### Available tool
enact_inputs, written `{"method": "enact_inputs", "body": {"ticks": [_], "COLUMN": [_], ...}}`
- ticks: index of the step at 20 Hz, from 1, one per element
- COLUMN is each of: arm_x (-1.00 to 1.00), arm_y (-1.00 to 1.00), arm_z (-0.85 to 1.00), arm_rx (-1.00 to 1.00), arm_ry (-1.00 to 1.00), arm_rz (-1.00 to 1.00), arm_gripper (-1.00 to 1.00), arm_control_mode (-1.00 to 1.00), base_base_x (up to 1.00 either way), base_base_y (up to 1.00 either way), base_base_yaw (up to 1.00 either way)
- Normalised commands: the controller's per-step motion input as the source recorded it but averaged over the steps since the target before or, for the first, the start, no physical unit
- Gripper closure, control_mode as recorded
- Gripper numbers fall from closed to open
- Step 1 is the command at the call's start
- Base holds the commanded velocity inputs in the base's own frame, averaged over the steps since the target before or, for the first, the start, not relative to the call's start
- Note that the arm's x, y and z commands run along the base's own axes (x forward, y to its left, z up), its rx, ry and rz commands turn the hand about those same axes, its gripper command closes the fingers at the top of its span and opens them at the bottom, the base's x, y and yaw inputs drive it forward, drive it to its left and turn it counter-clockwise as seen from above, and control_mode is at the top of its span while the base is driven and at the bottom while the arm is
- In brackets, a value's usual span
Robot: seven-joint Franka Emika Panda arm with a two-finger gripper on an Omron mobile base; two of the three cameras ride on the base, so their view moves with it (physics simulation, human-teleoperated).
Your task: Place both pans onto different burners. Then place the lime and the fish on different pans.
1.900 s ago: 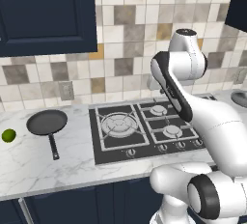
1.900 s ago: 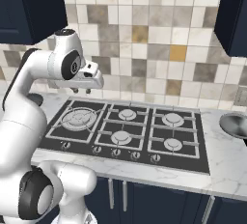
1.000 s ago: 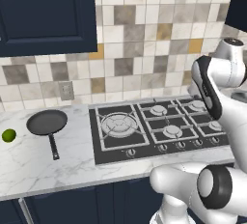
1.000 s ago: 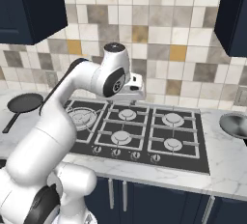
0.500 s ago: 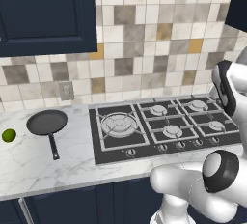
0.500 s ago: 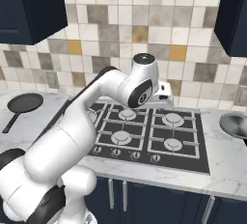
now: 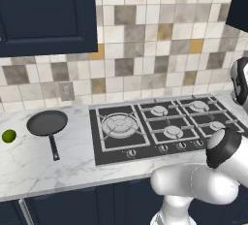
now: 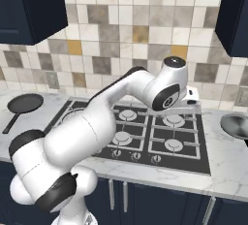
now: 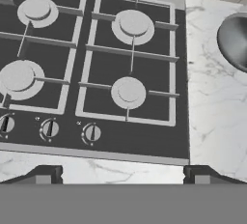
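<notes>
Now that the arm's swung from left to right over the cooktop (image 9: 178, 73), hanging with gripper (image 9: 123, 172) wide open and empty, probably after the grey pan (image 9: 234, 42) at the counter's right edge.

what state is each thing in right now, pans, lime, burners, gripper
matte black frying pan with long straight handle: upright on the marble counter left of the cooktop, empty, not on a burner
paler grey metal pan: on the counter right of the cooktop, not on a burner
small yellow-green lime: on the counter left of the black pan, apart from it
silver-grey burners: bare, no flame
gripper: open, holding nothing, above the cooktop's right side
</notes>
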Motion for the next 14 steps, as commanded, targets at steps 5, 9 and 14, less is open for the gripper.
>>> {"method": "enact_inputs", "body": {"ticks": [5, 9, 14], "arm_x": [0.00, 0.00, 0.00], "arm_y": [-0.58, -0.42, -0.57], "arm_z": [-0.01, -0.03, -0.17], "arm_rx": [-0.01, -0.06, -0.03], "arm_ry": [0.06, 0.10, 0.04], "arm_rz": [-0.01, -0.04, -0.04], "arm_gripper": [-1.00, -1.00, -1.00], "arm_control_mode": [-1.00, -1.00, -1.00], "base_base_x": [0.00, 0.00, 0.00], "base_base_y": [0.00, 0.00, 0.00], "base_base_yaw": [0.00, 0.00, 0.00]}}
